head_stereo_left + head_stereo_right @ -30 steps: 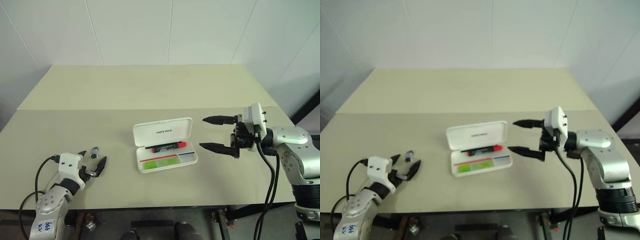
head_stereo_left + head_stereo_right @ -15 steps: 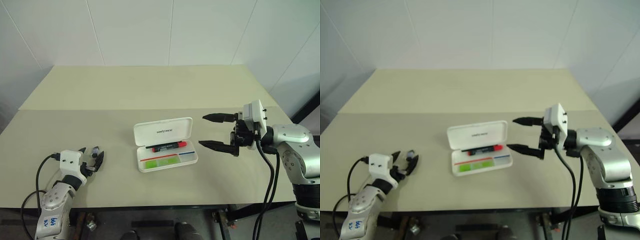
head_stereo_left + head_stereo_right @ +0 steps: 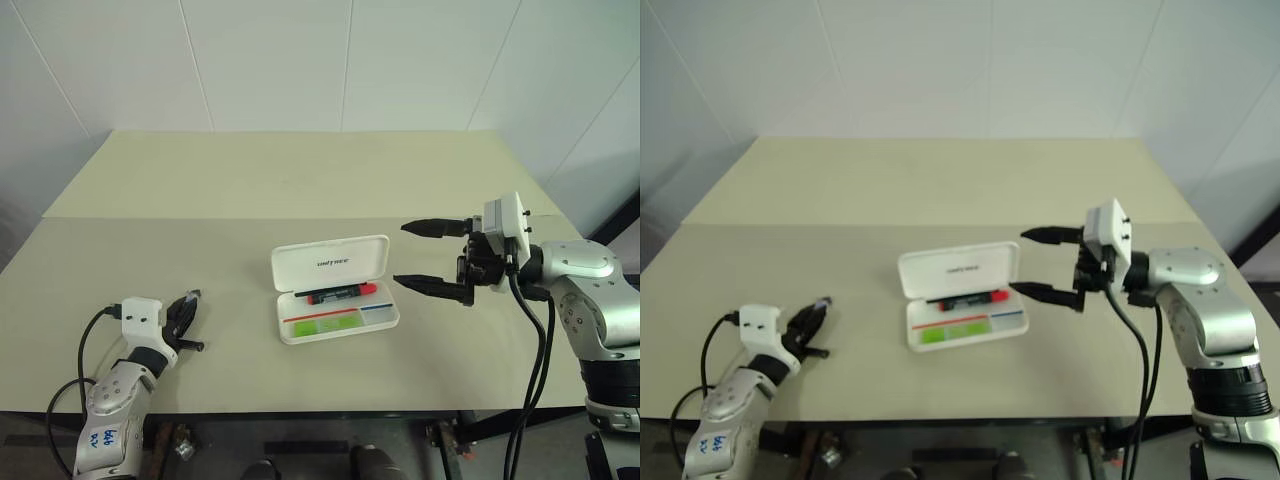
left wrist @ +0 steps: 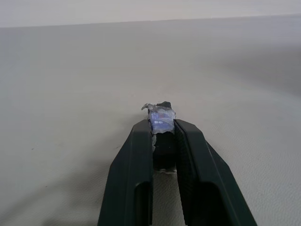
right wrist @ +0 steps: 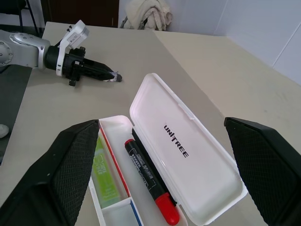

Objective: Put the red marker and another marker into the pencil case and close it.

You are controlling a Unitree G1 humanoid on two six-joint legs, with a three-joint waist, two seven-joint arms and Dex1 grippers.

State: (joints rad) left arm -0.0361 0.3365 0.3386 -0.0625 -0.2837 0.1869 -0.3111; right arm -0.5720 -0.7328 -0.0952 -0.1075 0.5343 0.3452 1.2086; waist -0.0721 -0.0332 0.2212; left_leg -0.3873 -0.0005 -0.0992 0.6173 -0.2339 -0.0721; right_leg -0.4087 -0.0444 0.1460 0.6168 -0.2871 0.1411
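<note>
The white pencil case [image 3: 330, 263] lies open at the table's middle, lid tilted back. In its tray sit the red marker [image 3: 338, 294] and, in front of it, the lime-green marker [image 3: 325, 322]. To the case's right, my right gripper [image 3: 400, 254] hangs open and empty, its fingers pointing left toward the case without touching it. Far left near the front edge, my left gripper [image 3: 188, 302] is shut on a small dark object with a bluish label [image 4: 161, 115], low over the table.
The beige table [image 3: 300, 180] has a seam running across it behind the case. White walls stand behind and to the right. A black cable trails from my left wrist [image 3: 85, 345] over the front edge.
My left gripper's fingers have closed from wide apart onto the small dark object. The right gripper stays open beside the case, barely moved.
</note>
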